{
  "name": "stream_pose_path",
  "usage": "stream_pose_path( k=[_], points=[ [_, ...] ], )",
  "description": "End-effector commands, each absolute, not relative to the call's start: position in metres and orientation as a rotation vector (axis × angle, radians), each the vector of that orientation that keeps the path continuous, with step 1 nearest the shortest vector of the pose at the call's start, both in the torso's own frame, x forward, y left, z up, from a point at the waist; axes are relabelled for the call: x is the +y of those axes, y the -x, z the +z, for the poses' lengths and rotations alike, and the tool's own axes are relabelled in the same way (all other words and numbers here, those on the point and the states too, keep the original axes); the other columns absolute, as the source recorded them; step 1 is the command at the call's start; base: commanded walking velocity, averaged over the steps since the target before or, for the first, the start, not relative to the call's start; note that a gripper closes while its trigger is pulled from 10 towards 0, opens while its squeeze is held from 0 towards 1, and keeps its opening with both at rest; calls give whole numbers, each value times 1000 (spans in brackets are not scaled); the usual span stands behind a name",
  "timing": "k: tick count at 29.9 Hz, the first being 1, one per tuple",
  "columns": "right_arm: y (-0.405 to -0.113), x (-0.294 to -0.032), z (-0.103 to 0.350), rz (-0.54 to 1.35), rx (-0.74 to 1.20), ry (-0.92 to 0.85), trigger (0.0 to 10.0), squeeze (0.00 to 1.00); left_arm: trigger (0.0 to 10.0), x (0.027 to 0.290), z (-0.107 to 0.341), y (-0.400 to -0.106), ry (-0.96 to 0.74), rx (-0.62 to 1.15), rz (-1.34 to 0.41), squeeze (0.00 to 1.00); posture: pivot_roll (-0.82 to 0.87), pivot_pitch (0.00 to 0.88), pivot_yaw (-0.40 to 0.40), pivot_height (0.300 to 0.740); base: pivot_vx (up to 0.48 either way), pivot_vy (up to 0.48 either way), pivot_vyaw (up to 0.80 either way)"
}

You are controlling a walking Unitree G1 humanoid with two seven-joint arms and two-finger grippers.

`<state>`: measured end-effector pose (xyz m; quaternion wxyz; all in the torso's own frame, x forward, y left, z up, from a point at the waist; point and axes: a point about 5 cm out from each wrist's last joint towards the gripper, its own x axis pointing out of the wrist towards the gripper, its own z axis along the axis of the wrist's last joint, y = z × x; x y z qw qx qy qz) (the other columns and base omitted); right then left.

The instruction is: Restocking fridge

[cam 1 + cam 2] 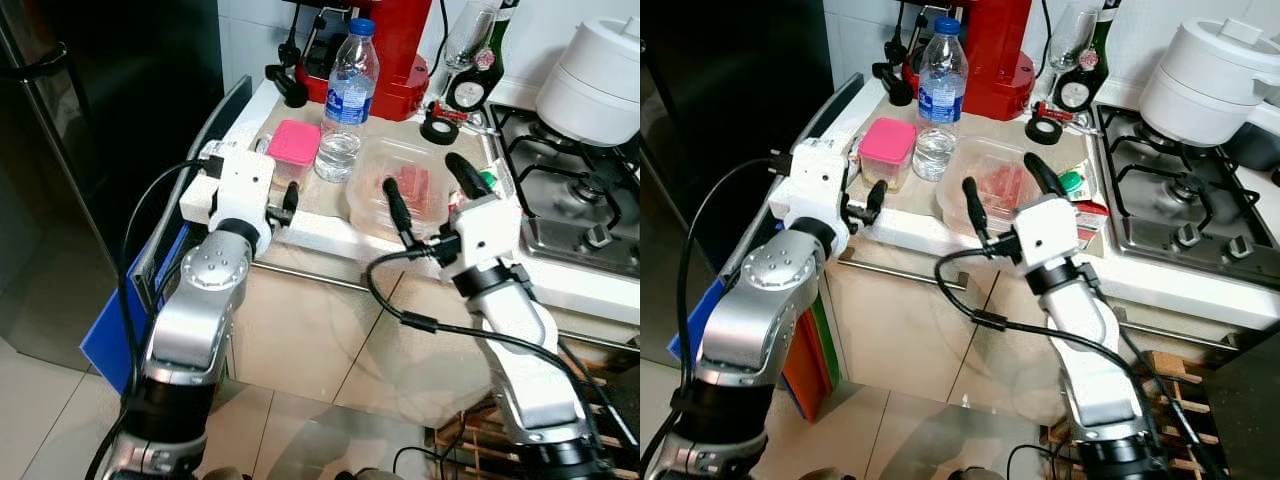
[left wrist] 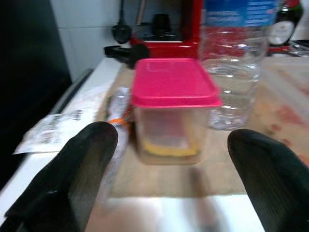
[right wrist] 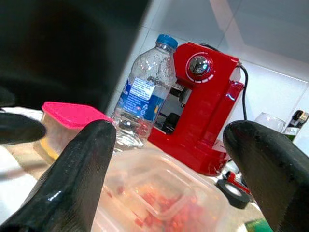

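A small tub with a pink lid (image 1: 293,148) stands on the counter near its front edge, beside a clear water bottle with a blue cap (image 1: 347,100). My left gripper (image 2: 171,164) is open, level with the tub and just short of it, one finger to each side. To the right lies a clear lidded container of red food (image 1: 385,180). My right gripper (image 1: 430,188) hovers open at its near side, fingers spread about as wide as the container. The black fridge (image 1: 100,150) stands shut on the left.
A red coffee machine (image 1: 392,50) stands behind the bottle, with a black tape roll (image 1: 438,128) and a wine glass near it. A gas hob (image 1: 570,190) with a white pot (image 1: 600,70) is on the right. A blue board (image 1: 130,310) leans below the counter.
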<state>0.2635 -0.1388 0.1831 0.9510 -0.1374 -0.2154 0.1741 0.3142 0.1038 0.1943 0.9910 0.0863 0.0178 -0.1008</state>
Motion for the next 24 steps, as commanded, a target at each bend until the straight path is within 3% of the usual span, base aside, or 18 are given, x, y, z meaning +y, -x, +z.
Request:
stream_pose_path(
  k=[1,6,18,19,24],
  points=[
    [-256,-147,185,363,-429,283,10000,0,10000,97,197,-317,-167,25,-232,1000,-45,0,-114,740,0,0,0],
    [-239,-157,177,395,-384,303,10000,0,10000,98,200,-328,-164,17,-224,1000,-62,0,-107,740,0,0,0],
    [-231,-145,178,417,-388,278,10000,0,10000,95,193,-337,-152,67,-242,1000,-71,0,-99,740,0,0,0],
    [-231,-144,178,418,-388,278,10000,0,10000,94,194,-338,-147,63,-246,0,-73,0,-99,740,0,0,0],
    [-230,-142,179,421,-388,271,10000,0,10000,92,195,-341,-144,60,-243,0,-77,0,-99,740,0,0,0]
  ],
)
